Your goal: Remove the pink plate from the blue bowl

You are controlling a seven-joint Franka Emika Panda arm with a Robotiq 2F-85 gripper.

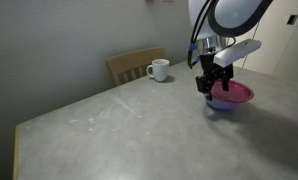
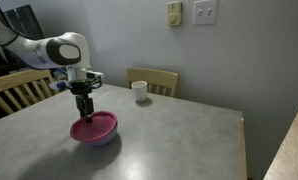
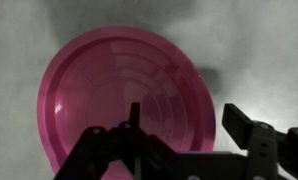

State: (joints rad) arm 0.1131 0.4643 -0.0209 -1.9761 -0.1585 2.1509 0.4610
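Gripper (image 1: 209, 87) spread, straddling pink plate (image 1: 237, 94) rim atop blue bowl (image 1: 220, 106).

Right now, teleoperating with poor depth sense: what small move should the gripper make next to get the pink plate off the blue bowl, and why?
Probably ease straight down a little, then close. The gripper is open, and in the wrist view its fingers straddle the rim of the pink plate, one over the plate, one outside it. The plate rests on the blue bowl, not yet gripped.
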